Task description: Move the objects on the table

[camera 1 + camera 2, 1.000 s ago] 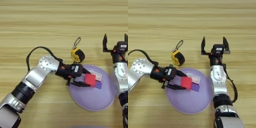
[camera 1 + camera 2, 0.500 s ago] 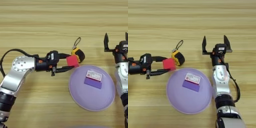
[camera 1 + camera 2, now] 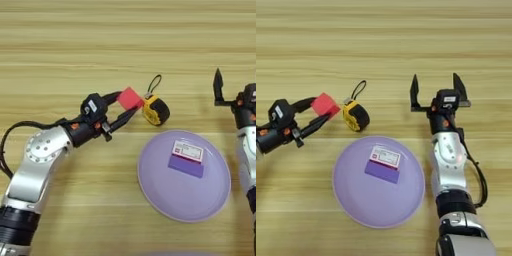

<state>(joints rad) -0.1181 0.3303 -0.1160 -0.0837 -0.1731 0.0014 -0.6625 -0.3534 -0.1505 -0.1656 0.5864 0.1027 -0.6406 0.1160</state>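
L gripper (image 3: 121, 108) was clamped on the red cube (image 3: 130, 98), held w/ fingers pointing right, just left of the yellow tape measure (image 3: 155, 110) and up-left of the lavender plate (image 3: 184, 174). Plate held purple block (image 3: 186, 166) w/ white card (image 3: 188, 150) on top. R gripper (image 3: 438, 91) sat idle, fingers spread wide, empty, over worktop (image 3: 100, 40) right of plate.

I see the plate (image 3: 378, 182) near the table's (image 3: 75, 45) front; on it the card (image 3: 385, 156) lies atop the block (image 3: 382, 171). Behind its left rim sits a tape measure (image 3: 155, 110), the cube (image 3: 129, 98) just left, held by my left gripper (image 3: 123, 104).
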